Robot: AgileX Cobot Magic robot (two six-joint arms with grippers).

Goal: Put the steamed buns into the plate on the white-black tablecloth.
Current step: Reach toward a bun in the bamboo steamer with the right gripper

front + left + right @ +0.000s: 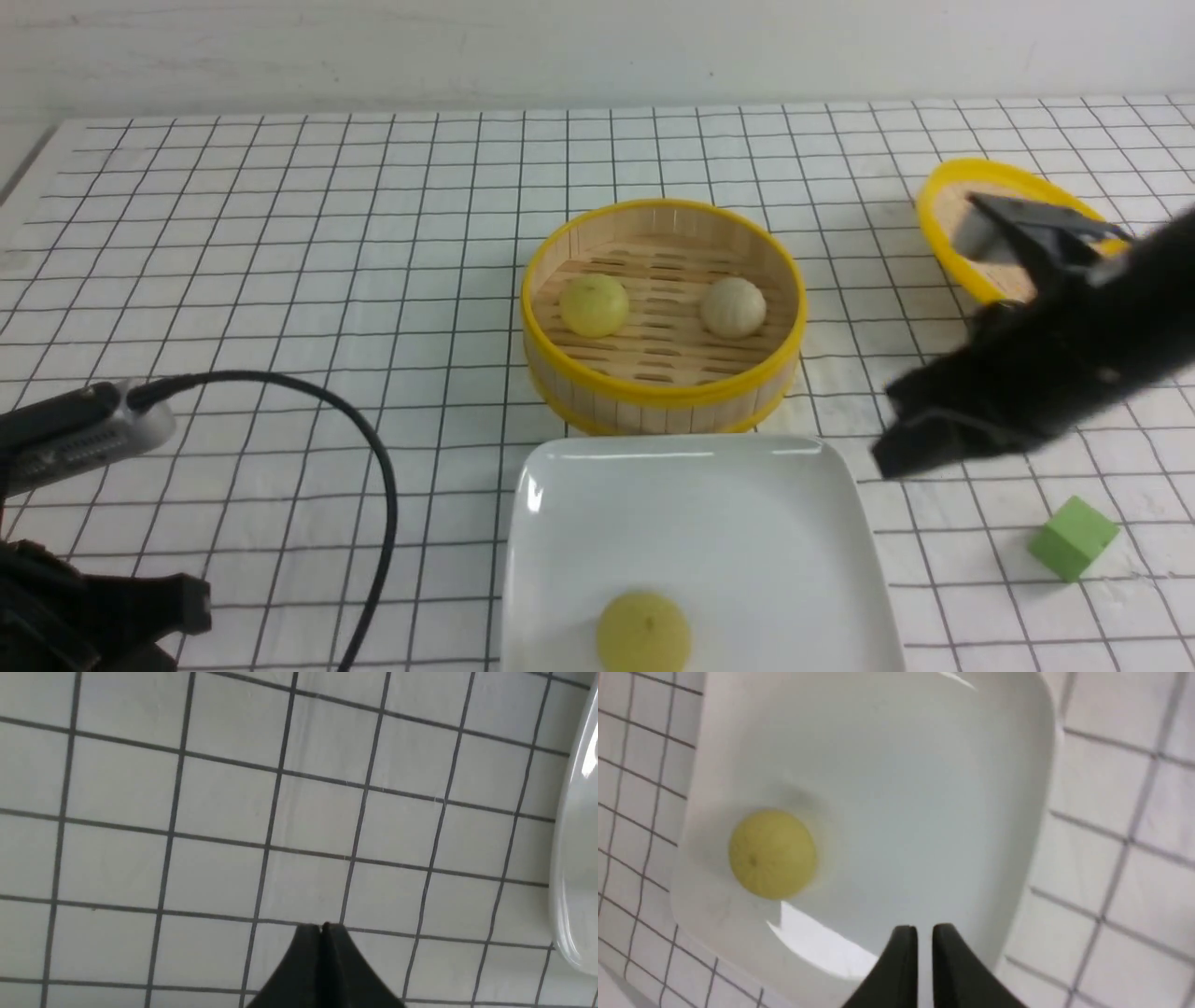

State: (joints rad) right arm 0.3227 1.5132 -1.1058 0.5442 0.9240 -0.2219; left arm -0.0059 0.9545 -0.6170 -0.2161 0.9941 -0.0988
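The front view cuts off the plate (579, 523) and its yellow bun (644, 633), which sits dome up, while the left claw (321, 926) and right claw (924, 927) are pinched closed, empty.

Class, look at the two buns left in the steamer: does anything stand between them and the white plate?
Only the steamer's wall, which rings the yellow bun and the beige bun; its top is open, the lid lying aside. The plate sits beyond, a third bun at its robot-side edge.
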